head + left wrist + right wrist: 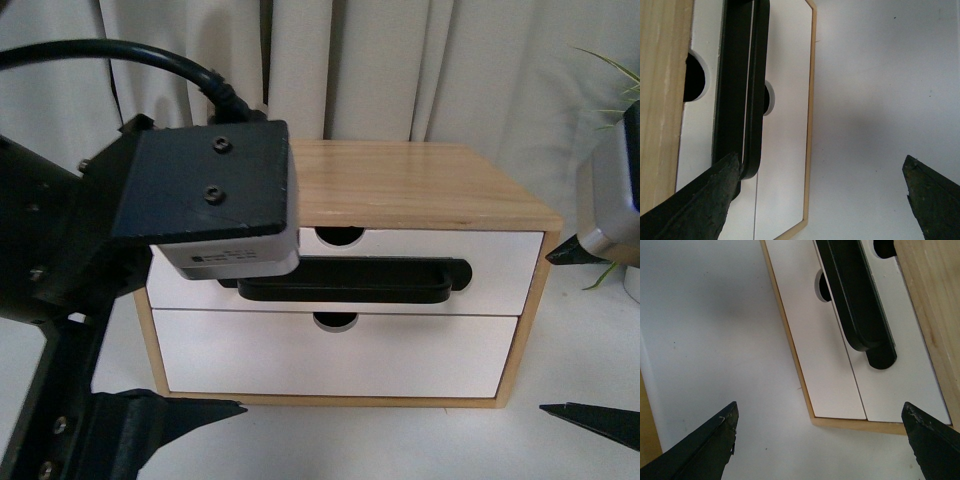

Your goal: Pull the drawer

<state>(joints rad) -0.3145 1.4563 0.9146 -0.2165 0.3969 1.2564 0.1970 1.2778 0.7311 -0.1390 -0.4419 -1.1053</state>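
Nearest the camera, the left gripper [821,162] has its dark claw spread wide. One fingertip [732,165] sits right at the end of the long black bar handle [350,278]; contact cannot be told. The right gripper [820,410] is also spread apart, off the cabinet's right front corner and holding nothing. On the white table [560,440] stands the small light-wood cabinet [420,185]. The white-fronted drawer [500,260] with the handle and a half-round notch fills its upper slot, above a plain white lower drawer [340,360]. A pale curtain [400,60] hangs behind.
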